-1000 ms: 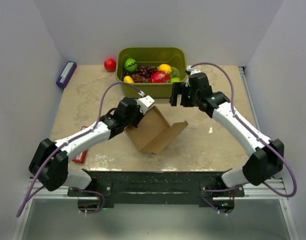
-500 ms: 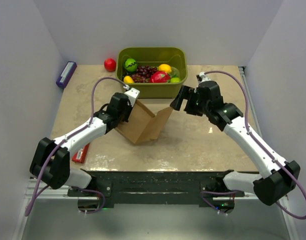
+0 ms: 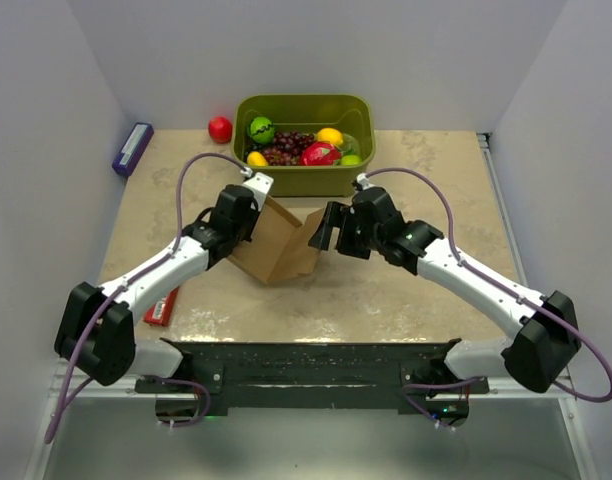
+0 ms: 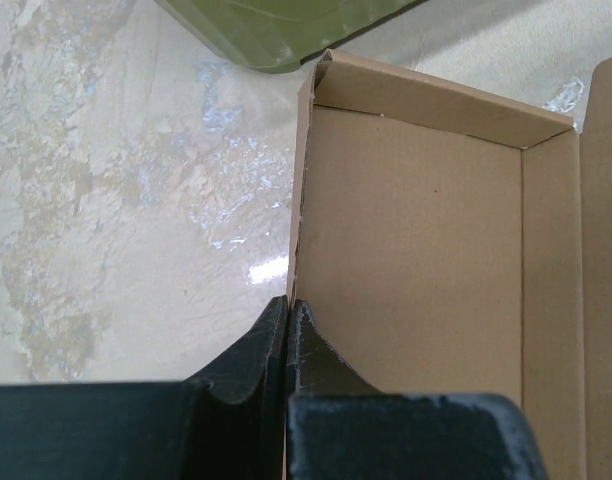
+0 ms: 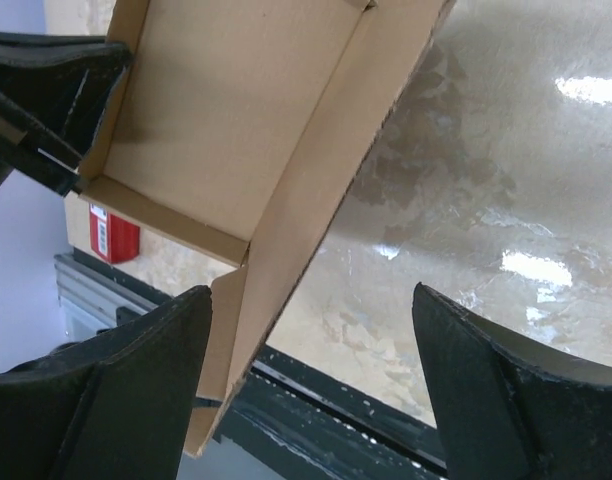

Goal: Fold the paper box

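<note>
At the far left edge of the mottled beige table top (image 3: 436, 280) a purple rectangular pack (image 3: 132, 148) is seen lying against the wall, and nearer the arm bases a slim red rectangular pack (image 3: 162, 305) is partly hidden under the left arm. A small red ball-shaped fruit (image 3: 220, 129) is placed at the far edge, just left of the olive-green plastic tub (image 3: 304, 180), in which mixed fruit is held. The left gripper (image 3: 251, 212) is closed on the plain brown thin cardboard paper box (image 3: 276, 248); in the left wrist view its fingers (image 4: 248, 370) are shown pinched together on the edge of one raised side wall (image 4: 298, 200), with the inner panel and a far end wall exposed to the right of it. The paper box is found at the middle of the table, just in front of the tub and between the two grippers, half folded into a narrow V. Its long axis is laid from near left to far right, and the open side of the V is turned up and away, towards the tub. The right gripper (image 3: 324, 228) is held spread wide at the box's right-hand panel; in the right wrist view that long flap (image 5: 316, 230) is framed between the parted fingers (image 5: 136, 380), and contact cannot be told.
</note>
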Controlling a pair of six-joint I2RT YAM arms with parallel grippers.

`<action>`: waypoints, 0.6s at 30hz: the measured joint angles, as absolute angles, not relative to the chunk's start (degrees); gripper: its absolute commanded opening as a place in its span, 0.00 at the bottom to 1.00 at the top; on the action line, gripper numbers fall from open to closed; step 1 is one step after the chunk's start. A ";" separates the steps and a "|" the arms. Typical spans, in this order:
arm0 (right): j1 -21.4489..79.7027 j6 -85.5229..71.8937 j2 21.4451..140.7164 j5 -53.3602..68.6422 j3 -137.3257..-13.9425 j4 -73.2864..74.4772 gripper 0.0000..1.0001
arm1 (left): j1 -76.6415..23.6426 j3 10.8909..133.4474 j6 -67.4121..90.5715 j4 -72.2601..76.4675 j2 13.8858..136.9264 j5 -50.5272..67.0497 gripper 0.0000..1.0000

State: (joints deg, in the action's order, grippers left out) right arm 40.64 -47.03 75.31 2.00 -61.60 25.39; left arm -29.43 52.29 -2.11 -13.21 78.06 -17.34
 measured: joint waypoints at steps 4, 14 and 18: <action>40.60 -48.12 76.07 1.56 -60.23 22.17 0.54 | -29.43 52.29 -2.13 -13.21 77.67 -17.65 0.00; 40.62 -45.50 81.71 -1.69 -61.63 22.24 0.01 | -29.71 52.18 -2.50 -13.06 75.81 -18.70 0.37; 40.58 -43.33 82.37 -3.90 -62.98 24.05 0.00 | -30.02 51.75 -2.52 -12.43 73.80 -18.39 0.68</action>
State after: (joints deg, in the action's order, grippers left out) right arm 40.58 -43.33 82.37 -3.90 -62.98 24.05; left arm -30.02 51.75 -2.52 -12.43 73.80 -18.39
